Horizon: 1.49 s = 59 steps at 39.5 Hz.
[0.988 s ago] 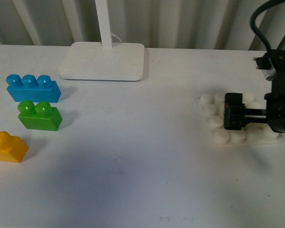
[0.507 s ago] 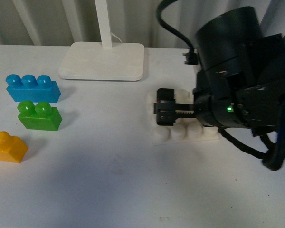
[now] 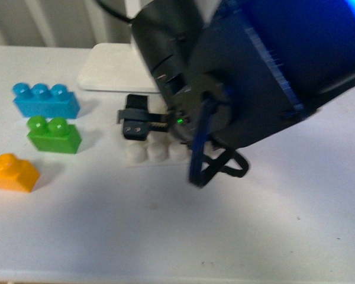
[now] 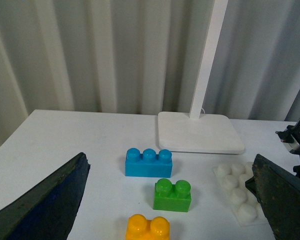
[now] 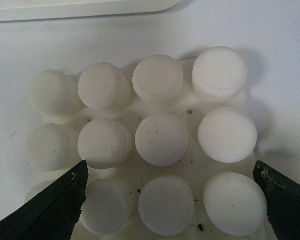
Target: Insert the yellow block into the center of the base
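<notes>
A green indicator light (image 3: pixel 180 121) glows on the right arm (image 3: pixel 242 77). Its dark housing and blurred blue body block the upper right of the front view. Below it the right gripper (image 3: pixel 136 123) sits low over the base (image 3: pixel 157 154). The base lies on the white table (image 3: pixel 165 236), just in front of the lamp foot (image 3: pixel 109 74) and to the right of the green brick (image 3: pixel 53 135).

From the front we get only three studs of the near row. The right wrist view fills in the rest: matte white round studs in three rows, scuffed, with dark specks on the plate floor. The two dark fingers (image 5: pixel 55 205) flank the plate at opposite edges. We read that as clamped on the base, though the contact points sit at the frame corners.

The yellow block (image 3: pixel 10 171) is on the table at the far left, well apart from the base, with nothing touching it. It is glossy orange-yellow plastic, and its two round studs are clearer from the left wrist. It lines up with the green brick and the blue brick (image 3: pixel 45 100), which has three studs.

The left gripper (image 4: pixel 170 159) has its fingers spread wide with nothing between them. Its view best shows the lamp pole (image 4: pixel 205 55) and the pleated grey backdrop (image 4: pixel 90 50).
</notes>
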Available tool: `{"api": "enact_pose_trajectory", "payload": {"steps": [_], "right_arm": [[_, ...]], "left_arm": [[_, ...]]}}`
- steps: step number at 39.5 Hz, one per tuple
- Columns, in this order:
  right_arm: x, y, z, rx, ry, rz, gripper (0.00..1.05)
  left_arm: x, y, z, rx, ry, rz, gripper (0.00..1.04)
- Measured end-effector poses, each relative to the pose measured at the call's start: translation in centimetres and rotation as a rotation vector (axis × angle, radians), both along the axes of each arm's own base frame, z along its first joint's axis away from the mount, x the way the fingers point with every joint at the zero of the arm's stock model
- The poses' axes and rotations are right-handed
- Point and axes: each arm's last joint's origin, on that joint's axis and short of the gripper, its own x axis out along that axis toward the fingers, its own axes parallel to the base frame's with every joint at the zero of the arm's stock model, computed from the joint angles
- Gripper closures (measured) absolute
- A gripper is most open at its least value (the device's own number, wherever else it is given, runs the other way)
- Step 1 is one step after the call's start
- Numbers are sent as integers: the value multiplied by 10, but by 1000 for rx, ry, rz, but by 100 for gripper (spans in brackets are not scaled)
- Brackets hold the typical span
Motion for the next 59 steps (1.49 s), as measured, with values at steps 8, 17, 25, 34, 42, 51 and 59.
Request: {"api": "enact_pose_trajectory", "payload": {"steps": [8, 17, 25, 34, 42, 51, 59], "right_arm": [[-2, 13, 2, 25, 6, 14, 9], [-2, 17, 3, 49, 14, 6, 9], [-4, 15, 3, 67, 0, -21, 9], [-10, -3, 3, 78, -17, -60, 9], [-10, -36, 28, 122, -75, -123, 9], [-21, -73, 66, 185, -173, -164, 9], [-47, -120, 88, 186, -238, -209, 9]], "left_arm": [[0, 0, 0, 0, 0, 0, 6], [0, 0, 0, 0, 0, 0, 6], [0, 0, 0, 0, 0, 0, 6], [0, 0, 0, 0, 0, 0, 6], [0, 0, 0, 0, 0, 0, 6], [0, 0, 0, 0, 0, 0, 6], [0, 0, 0, 0, 0, 0, 6]]}}
